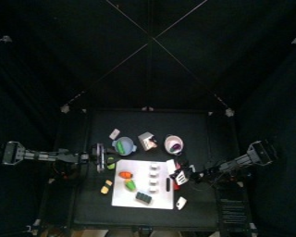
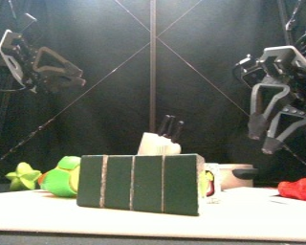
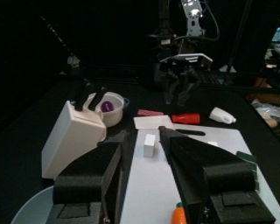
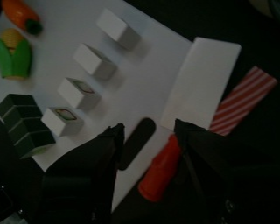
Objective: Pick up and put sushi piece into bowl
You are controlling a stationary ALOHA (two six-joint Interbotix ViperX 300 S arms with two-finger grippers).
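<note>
top view: white board (image 1: pixel 141 176) near the tabletop's front edge carries the sushi pieces (image 1: pixel 148 175). blue-teal bowl (image 1: pixel 126 147) and white bowl (image 1: pixel 173 143) sit behind it, contents unclear. left tool (image 3: pixel 140 175) apart, empty; right tool (image 4: pixel 146 140) apart above the board's right edge.

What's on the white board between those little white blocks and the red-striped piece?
In the right wrist view, a plain white slab lies between the row of white blocks and the red-striped piece.
</note>
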